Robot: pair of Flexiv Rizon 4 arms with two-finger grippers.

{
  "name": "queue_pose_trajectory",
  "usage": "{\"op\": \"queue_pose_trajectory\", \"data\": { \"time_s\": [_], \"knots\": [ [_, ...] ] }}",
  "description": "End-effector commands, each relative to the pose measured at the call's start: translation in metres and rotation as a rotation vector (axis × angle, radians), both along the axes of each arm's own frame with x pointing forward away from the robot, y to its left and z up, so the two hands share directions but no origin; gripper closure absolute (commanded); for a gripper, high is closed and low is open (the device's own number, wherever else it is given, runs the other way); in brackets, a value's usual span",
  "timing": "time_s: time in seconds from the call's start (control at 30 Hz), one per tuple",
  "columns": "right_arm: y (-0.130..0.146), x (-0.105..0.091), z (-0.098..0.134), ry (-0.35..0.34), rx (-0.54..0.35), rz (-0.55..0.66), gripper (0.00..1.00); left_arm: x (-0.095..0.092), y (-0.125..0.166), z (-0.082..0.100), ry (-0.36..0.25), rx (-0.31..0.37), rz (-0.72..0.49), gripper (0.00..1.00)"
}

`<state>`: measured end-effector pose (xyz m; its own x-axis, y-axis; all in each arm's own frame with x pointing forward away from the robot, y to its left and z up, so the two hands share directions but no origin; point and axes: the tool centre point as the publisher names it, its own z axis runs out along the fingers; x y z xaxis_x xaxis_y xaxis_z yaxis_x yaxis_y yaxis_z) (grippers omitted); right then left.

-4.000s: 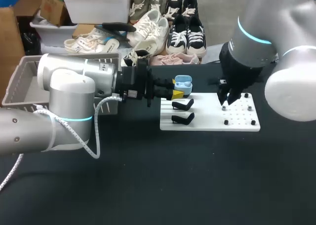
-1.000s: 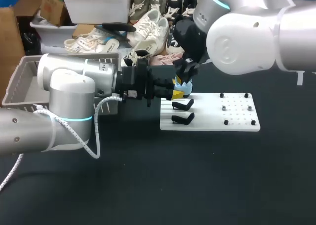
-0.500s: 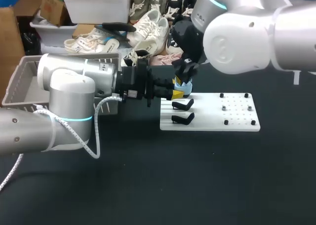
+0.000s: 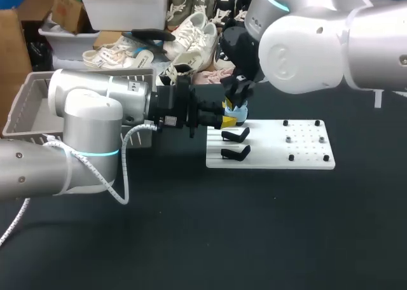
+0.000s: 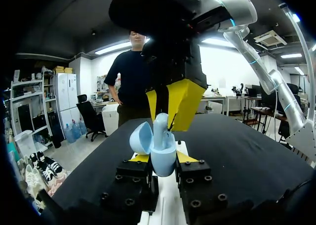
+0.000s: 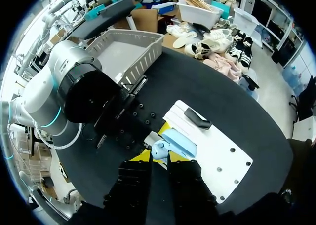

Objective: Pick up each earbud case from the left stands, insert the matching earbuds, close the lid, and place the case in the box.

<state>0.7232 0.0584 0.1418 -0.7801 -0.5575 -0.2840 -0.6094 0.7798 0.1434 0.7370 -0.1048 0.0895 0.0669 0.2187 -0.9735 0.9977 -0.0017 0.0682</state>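
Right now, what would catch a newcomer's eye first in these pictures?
The open light blue earbud case stands out, clamped in the left pincer at the far left corner of the white board. Directly over it hangs the right pincer, its bright yellow tips pinching a matching earbud that stands in the case. Two bare black stands sit on the board just in front.

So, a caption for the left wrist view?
Left gripper holds the open blue case; right gripper pinches an earbud standing in it.
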Motion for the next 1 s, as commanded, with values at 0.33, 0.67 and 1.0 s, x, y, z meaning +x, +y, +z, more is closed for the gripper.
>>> {"op": "queue_pose_trajectory", "data": {
  "time_s": [0.33,0.67,1.0],
  "knots": [
    [0.0011,0.0031,-0.0032,0.013,-0.005,-0.003,1.00,0.0011,0.0002,-0.0005,0.000,-0.001,-0.003,1.00],
    [-0.0002,0.0017,-0.0046,0.012,-0.008,-0.006,1.00,0.0011,0.0002,-0.0005,0.000,-0.001,-0.003,1.00],
    [-0.0026,0.0006,-0.0049,0.009,-0.007,-0.010,1.00,0.0011,0.0002,-0.0005,0.000,-0.001,-0.003,1.00]
  ]
}}
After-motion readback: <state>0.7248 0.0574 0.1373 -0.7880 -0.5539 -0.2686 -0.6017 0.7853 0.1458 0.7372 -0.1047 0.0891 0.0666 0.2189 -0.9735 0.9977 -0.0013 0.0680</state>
